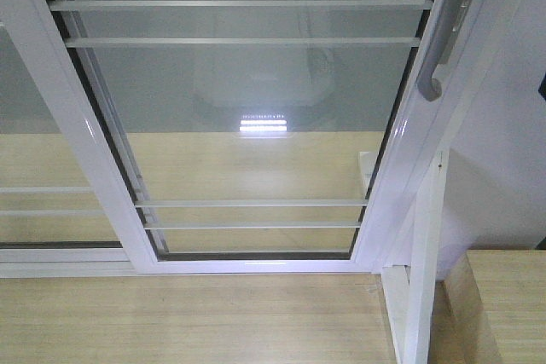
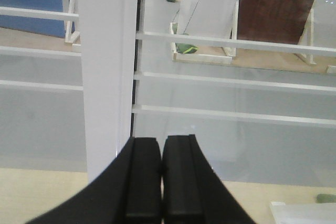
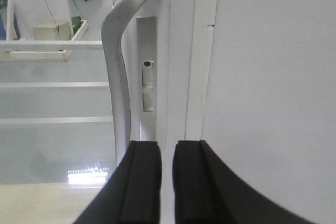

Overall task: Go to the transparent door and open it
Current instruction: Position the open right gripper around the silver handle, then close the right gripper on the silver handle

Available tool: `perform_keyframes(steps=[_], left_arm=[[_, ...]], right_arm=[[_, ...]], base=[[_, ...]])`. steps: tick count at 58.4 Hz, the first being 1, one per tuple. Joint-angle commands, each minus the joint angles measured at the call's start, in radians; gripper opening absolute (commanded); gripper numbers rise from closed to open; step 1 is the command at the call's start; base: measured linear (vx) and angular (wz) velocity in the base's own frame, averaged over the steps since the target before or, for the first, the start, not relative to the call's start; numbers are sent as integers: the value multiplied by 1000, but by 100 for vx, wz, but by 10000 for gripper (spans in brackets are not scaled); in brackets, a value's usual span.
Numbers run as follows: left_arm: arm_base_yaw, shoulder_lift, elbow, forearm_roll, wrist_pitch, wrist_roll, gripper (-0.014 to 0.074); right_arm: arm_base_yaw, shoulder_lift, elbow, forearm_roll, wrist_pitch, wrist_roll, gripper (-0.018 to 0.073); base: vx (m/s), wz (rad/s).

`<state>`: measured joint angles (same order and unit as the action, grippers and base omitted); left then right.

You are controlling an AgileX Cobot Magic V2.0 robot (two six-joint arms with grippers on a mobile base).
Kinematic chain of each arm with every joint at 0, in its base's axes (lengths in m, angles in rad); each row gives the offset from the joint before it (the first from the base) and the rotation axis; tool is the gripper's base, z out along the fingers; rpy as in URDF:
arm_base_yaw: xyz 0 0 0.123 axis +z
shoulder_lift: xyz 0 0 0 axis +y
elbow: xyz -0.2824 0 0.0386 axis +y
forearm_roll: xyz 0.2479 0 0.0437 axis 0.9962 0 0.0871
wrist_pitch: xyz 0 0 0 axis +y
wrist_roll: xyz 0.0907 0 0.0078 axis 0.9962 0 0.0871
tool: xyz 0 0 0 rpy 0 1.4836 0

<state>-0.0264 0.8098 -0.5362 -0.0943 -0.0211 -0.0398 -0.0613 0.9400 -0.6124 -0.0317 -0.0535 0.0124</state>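
The transparent door (image 1: 256,100) fills the front view: clear glass in a white frame with thin horizontal white bars. Its curved grey handle (image 1: 437,55) sits on the right stile. Neither gripper shows in that view. In the right wrist view the handle (image 3: 118,72) rises just left of and beyond my right gripper (image 3: 166,142), which is open by a narrow gap with nothing in it. A latch slot (image 3: 148,85) lies straight ahead. My left gripper (image 2: 161,139) is shut and empty, facing a white stile (image 2: 105,77) and the glass bars (image 2: 236,82).
A second white-framed glass panel (image 1: 34,151) without a handle overlaps on the left. A white wall (image 1: 512,168) and a white post (image 1: 422,279) stand to the right, beside a wooden cabinet top (image 1: 503,304). The floor (image 1: 171,321) is wood. Boards (image 2: 278,3) stand beyond the glass.
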Motion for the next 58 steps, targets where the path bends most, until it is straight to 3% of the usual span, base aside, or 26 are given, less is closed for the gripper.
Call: perform_keyframes(steps=[1, 10, 19, 41, 58], left_arm=[[-4, 14, -34, -3, -95, -13, 279], [-4, 37, -34, -3, -98, -13, 319], [-4, 53, -34, -3, -98, -13, 318], [-4, 63, -34, -2, -98, -13, 318], [-4, 63, -34, -2, -98, -13, 318]], right_arm=[[-6, 50, -30, 8, -145, 25, 321], [-4, 177, -32, -28, -252, 53, 421], [-4, 306, -73, -124, -312, 86, 420], [-4, 560, -275, -388, -412, 384, 414], [-4, 674, -420, -535, -442, 535, 414]], base=[[0, 0], [0, 0], [0, 0], [0, 0], [0, 0]])
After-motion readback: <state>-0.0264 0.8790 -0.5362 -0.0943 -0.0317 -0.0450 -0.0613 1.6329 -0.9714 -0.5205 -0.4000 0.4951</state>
